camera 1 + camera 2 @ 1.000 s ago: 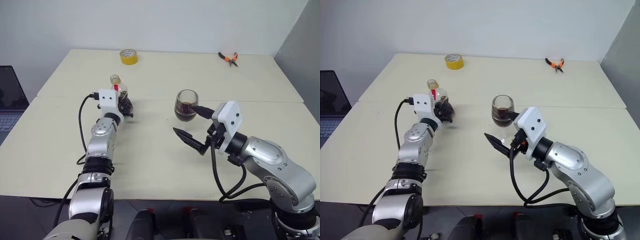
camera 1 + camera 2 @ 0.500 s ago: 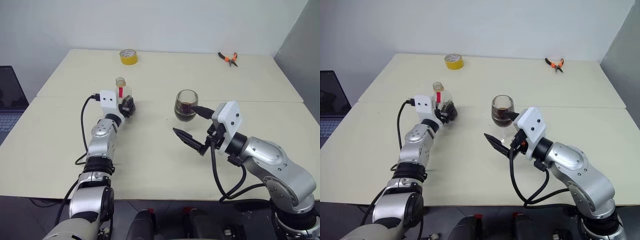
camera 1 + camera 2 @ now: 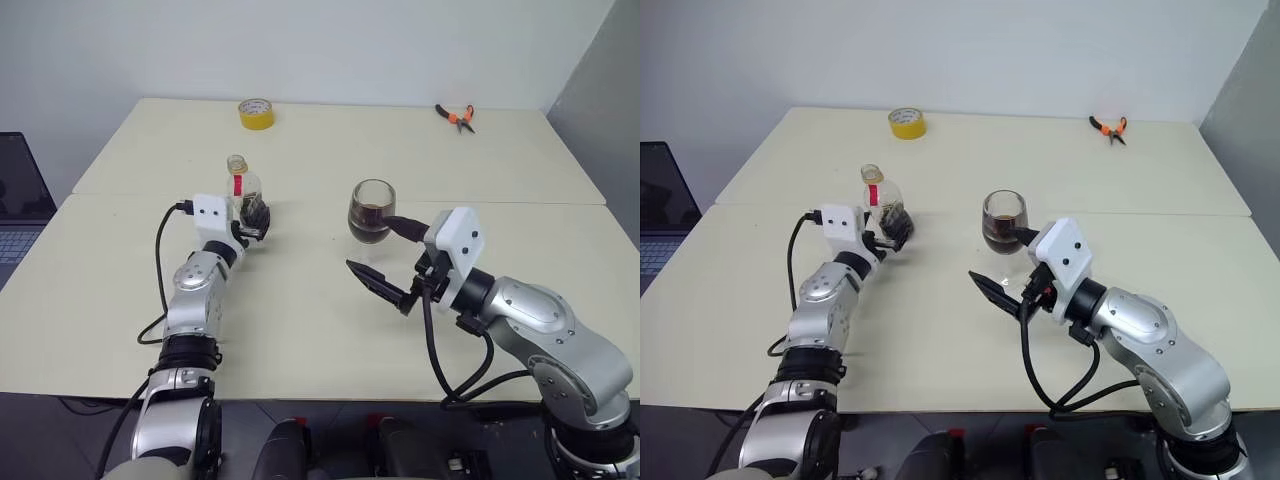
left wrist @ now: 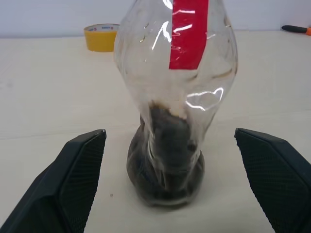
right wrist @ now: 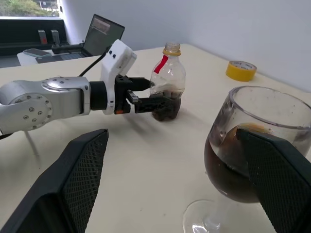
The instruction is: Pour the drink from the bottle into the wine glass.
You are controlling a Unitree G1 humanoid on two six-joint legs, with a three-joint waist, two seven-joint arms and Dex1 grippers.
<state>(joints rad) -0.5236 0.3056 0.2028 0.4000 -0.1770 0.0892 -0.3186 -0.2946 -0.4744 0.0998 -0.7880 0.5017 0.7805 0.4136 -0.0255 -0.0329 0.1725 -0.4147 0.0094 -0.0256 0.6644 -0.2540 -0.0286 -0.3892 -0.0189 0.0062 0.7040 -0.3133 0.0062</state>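
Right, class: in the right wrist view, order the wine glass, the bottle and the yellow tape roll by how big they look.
1. wine glass, though it stands nearest the camera
2. bottle
3. yellow tape roll, farthest away, so its true size is unsure

**Cream table, four things standing or lying on it**

The cream table (image 3: 300,310) bears the upright bottle (image 3: 243,190), the wine glass (image 3: 372,212) near the middle, a yellow tape roll (image 3: 257,113) and orange-handled pliers (image 3: 457,117) along the far edge.

Glossy clear plastic bottle (image 4: 177,82) — matt table (image 3: 300,300).
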